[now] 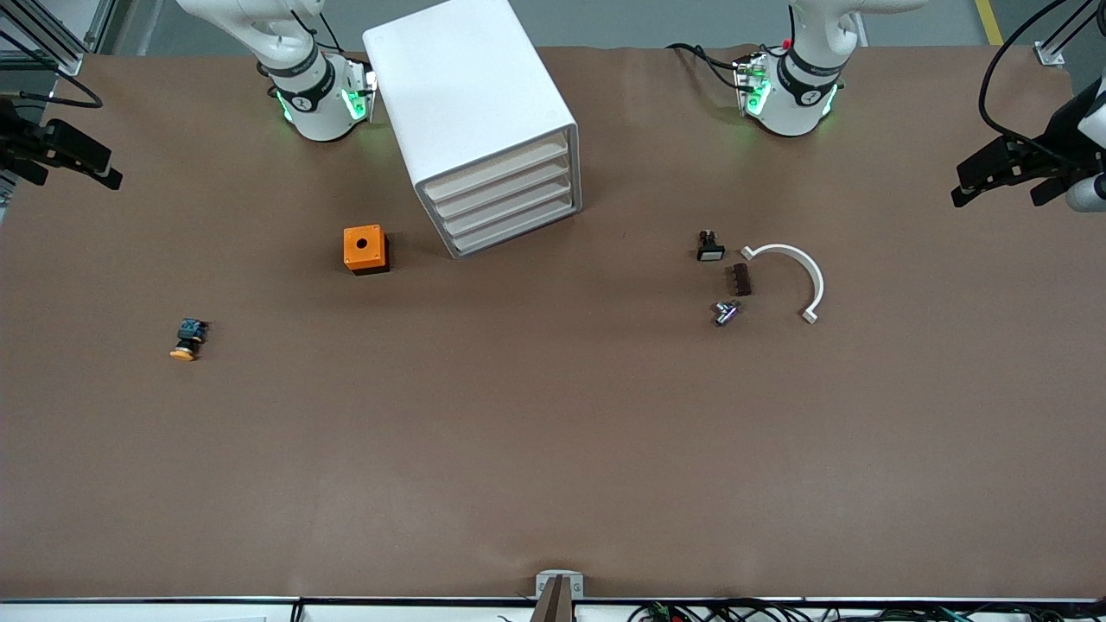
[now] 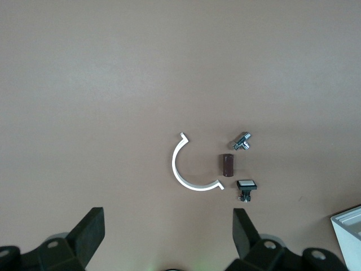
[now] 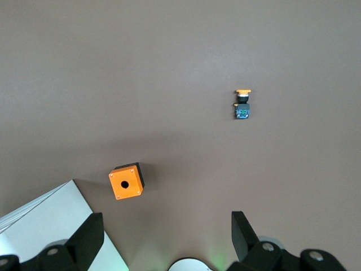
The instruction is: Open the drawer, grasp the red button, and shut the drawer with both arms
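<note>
Currently nothing is done: cabinet [image 1: 480, 112] at the table's [image 1: 553, 449] top edge, all drawers [image 1: 504, 204] shut. Left gripper [image 2: 169, 240] and right gripper [image 3: 167, 240] wait wide, empty; no red button visible.

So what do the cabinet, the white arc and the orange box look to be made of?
The cabinet: probably smooth matte white plastic, given its rounded corners and even sheen. The white arc: seemingly thin, rigid, glossy white plastic, a uniform curved strip with bent ends. The orange box: looks like moulded plastic, a bright orange lid with corner screws on a dark base.
</note>
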Controlling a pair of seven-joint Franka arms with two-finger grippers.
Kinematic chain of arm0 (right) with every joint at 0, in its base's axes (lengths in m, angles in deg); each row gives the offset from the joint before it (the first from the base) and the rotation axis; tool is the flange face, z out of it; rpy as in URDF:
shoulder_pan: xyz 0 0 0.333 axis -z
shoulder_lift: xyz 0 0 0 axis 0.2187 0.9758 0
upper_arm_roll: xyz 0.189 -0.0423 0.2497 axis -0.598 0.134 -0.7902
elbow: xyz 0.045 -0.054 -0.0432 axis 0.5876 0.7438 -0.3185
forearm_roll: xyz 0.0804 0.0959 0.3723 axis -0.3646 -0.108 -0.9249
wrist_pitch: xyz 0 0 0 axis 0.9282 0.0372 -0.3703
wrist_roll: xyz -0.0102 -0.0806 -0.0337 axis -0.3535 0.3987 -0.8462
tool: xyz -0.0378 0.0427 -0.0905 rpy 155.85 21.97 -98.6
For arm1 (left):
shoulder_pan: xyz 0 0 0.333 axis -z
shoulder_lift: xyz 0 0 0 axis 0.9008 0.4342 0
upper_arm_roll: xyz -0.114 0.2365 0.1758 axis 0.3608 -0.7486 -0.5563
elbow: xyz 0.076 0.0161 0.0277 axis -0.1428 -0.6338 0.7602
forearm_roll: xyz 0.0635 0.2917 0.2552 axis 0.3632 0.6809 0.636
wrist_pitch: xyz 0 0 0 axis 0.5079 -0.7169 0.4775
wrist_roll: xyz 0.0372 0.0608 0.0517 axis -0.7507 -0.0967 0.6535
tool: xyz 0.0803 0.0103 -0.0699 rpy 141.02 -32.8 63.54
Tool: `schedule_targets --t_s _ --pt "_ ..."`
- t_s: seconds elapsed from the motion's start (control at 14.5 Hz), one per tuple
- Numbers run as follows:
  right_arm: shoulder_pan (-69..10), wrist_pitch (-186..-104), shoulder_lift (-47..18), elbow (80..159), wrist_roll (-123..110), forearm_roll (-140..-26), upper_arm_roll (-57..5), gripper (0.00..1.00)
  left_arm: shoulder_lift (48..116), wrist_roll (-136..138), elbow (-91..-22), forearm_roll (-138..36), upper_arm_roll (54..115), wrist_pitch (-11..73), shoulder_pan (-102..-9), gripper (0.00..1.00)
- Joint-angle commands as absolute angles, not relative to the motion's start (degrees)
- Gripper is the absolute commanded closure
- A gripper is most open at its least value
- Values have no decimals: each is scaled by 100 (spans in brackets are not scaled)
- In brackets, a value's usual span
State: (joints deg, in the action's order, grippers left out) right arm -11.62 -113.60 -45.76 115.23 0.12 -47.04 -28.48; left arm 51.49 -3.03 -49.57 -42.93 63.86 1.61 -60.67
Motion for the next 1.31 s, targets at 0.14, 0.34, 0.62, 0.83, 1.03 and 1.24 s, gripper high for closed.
schedule_targets --t_s 0.14,0.34,0.62,0.83,1.03,1.24 --pt "-1131 -11620 -4623 11596 -7 -4506 -2912 0 5145 -353 -4920 -4212 6372 99 -6040 0" --pt "-1123 -11629 -4623 11588 -7 -4515 -2912 0 5250 -274 -4920 -4221 6372 90 -6040 0" --pt "-1131 -11629 -4623 11596 -7 -4515 -2912 0 5574 -265 -4964 -4212 6372 99 -6005 0" --pt "-1122 -11620 -4623 11596 -7 -4515 -2912 0 6005 -256 -4982 -4221 6407 134 -5900 0" --pt "-1122 -11620 -4623 11596 -7 -4515 -2912 0 6453 -134 -4982 -4221 6460 318 -5768 0" --pt "-1114 -11620 -4623 11596 -7 -4515 -2912 0 7015 550 -4982 -4221 6670 608 -5662 0"
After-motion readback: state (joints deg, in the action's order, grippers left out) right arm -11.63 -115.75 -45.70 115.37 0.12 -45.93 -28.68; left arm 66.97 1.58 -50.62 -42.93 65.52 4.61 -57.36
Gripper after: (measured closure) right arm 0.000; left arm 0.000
